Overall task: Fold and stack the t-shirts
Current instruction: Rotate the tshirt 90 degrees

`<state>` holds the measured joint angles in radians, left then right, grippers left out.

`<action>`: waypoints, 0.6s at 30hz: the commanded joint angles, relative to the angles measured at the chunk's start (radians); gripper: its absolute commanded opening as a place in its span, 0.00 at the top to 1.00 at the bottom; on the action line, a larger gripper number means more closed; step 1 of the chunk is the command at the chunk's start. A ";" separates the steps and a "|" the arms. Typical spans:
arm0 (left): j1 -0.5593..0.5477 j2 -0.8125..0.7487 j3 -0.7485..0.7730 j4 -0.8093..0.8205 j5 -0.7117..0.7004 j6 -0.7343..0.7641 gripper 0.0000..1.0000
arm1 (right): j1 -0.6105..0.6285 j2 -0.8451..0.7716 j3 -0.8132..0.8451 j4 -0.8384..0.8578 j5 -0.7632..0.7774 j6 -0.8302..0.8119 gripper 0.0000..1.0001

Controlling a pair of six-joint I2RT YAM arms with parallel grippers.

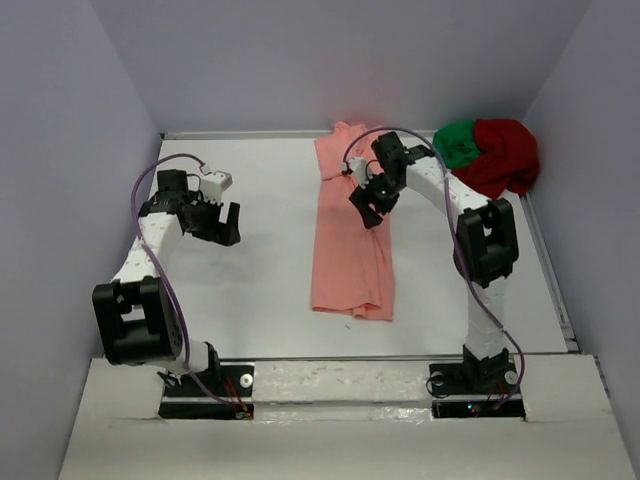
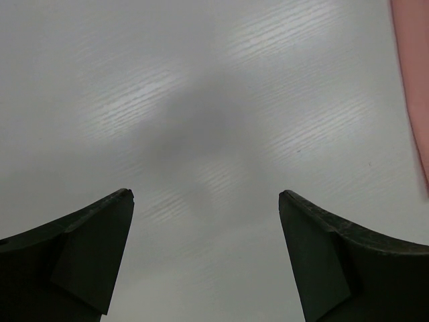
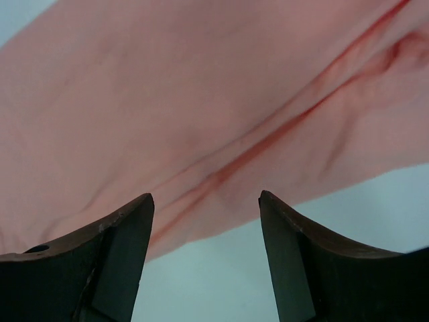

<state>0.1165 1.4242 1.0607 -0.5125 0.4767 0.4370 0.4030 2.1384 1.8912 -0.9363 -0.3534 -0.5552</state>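
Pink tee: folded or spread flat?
Folded lengthwise: the salmon-pink cloth t-shirt lies as a long narrow strip, overlapping layers visible along its edge.

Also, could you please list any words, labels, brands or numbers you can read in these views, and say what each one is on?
No text can be read in any view.
The salmon-pink t-shirt, the green t-shirt and the dark red t-shirt are plain cloth with no print showing.
The table shows no markings.

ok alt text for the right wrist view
A salmon-pink t-shirt with long creases fills most of the view, lying on a pale table. Two dark fingers stand at the bottom, apart, near the shirt's edge.
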 commanded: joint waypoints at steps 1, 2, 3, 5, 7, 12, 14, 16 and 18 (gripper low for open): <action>-0.040 0.016 0.022 -0.038 0.085 0.038 0.01 | -0.009 -0.245 -0.223 0.002 0.088 0.069 0.30; -0.061 0.015 0.016 -0.034 0.077 0.043 0.01 | -0.009 -0.288 -0.272 0.016 0.100 0.080 0.30; -0.073 0.010 0.007 -0.018 0.074 0.042 0.01 | -0.009 -0.328 -0.315 0.025 0.112 0.092 0.30; -0.110 0.001 -0.017 -0.011 0.092 0.063 0.01 | -0.009 -0.429 -0.415 0.028 0.119 0.132 0.30; -0.164 0.004 -0.039 -0.014 0.111 0.074 0.01 | -0.009 -0.533 -0.513 0.034 0.102 0.150 0.30; -0.268 0.028 -0.047 -0.057 0.126 0.100 0.07 | -0.009 -0.718 -0.684 0.030 0.080 0.114 0.30; -0.291 0.031 -0.044 -0.060 0.129 0.101 0.12 | -0.018 -0.756 -0.721 0.019 0.050 0.106 0.31; -0.313 0.042 -0.041 -0.072 0.138 0.104 0.13 | -0.018 -0.808 -0.777 0.019 0.033 0.095 0.32; -0.353 0.053 -0.041 -0.081 0.140 0.112 0.13 | -0.018 -0.837 -0.813 0.017 -0.008 0.092 0.32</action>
<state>-0.2028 1.4658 1.0210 -0.5526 0.5812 0.5228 0.3920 1.3544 1.1366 -0.9279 -0.2962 -0.4488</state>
